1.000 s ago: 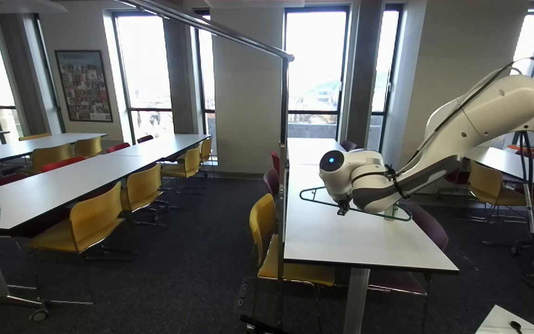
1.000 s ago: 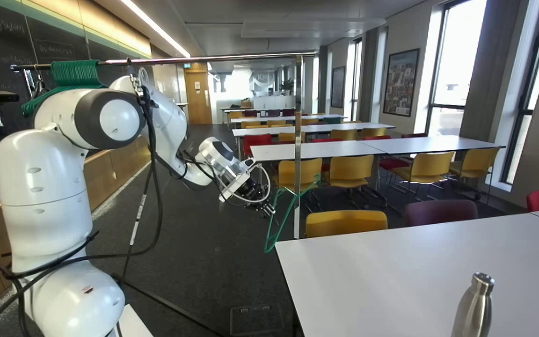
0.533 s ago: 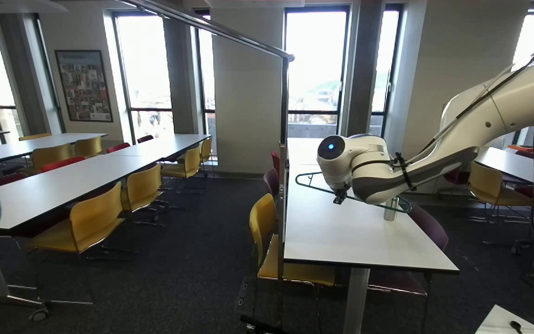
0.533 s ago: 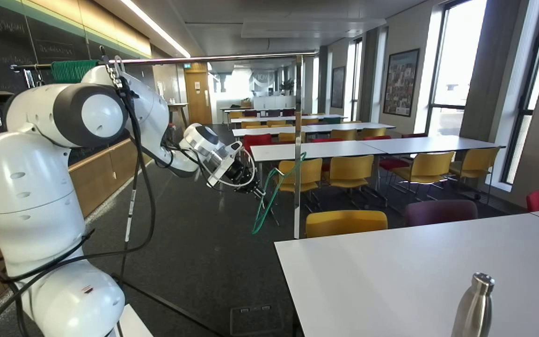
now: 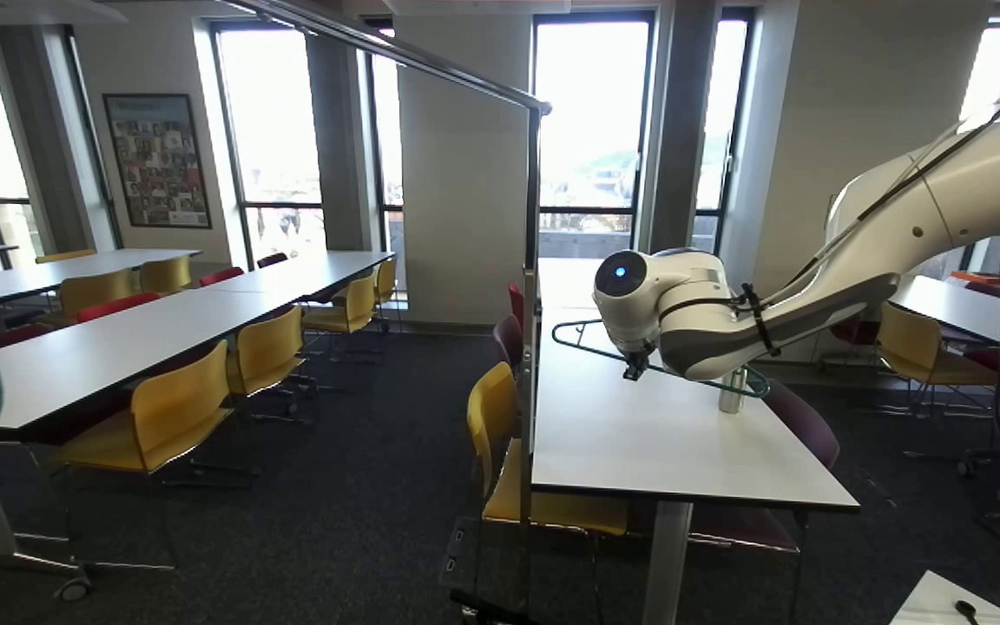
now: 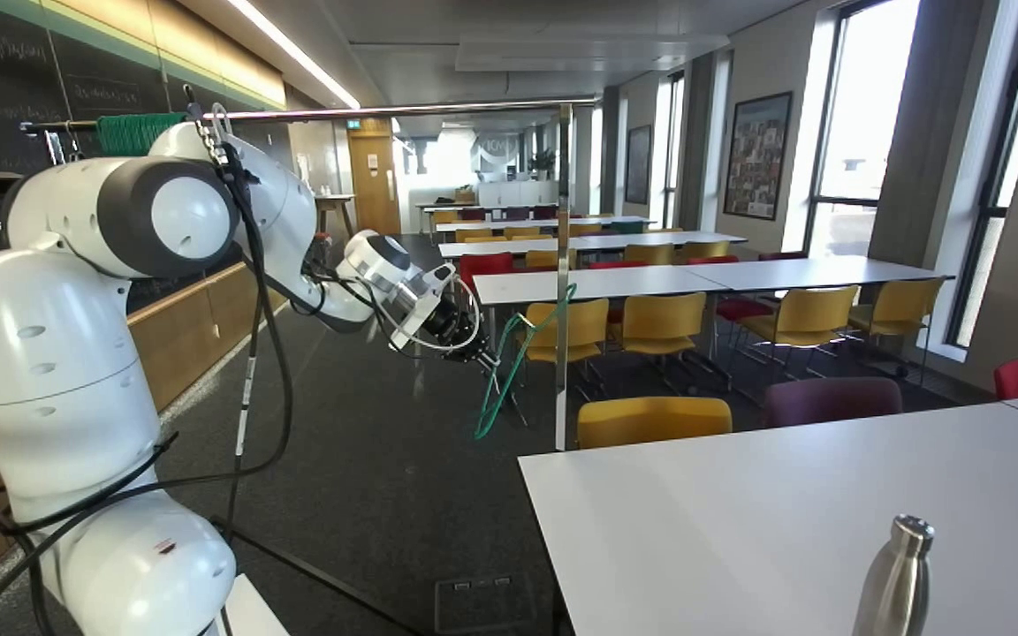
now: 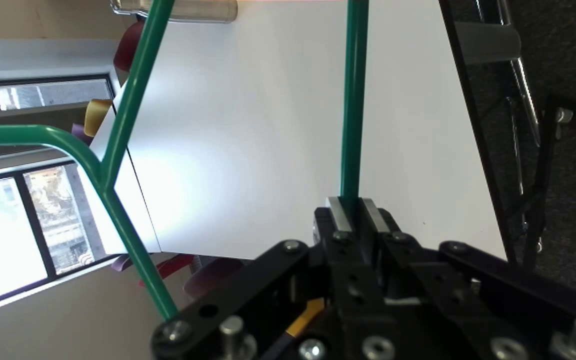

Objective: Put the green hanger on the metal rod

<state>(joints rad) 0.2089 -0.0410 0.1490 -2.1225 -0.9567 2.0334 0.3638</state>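
The green hanger (image 7: 354, 100) is held by one straight bar in the wrist view; its forked part is at the left there. It also shows in both exterior views (image 5: 587, 349) (image 6: 495, 412), tilted in the air. My gripper (image 7: 352, 207) is shut on that bar. The gripper is below the rod's height in both exterior views (image 5: 635, 369) (image 6: 491, 362). The metal rod (image 5: 413, 57) runs along the top of a rack and also shows in an exterior view (image 6: 438, 109). The rod is out of the wrist view. I cannot clearly tell the hanger's hook.
The rack's upright post (image 6: 562, 265) stands near the hanger. Several green hangers (image 6: 138, 134) are bunched on the rod's far left. A white table (image 6: 739, 512) carries a metal bottle (image 6: 893, 579). Yellow chairs (image 6: 655, 422) stand at the table.
The arm has drawn back, carrying the hanger up and a little leftward, away from the post and table in an exterior view. In the last half second it has hardly moved.
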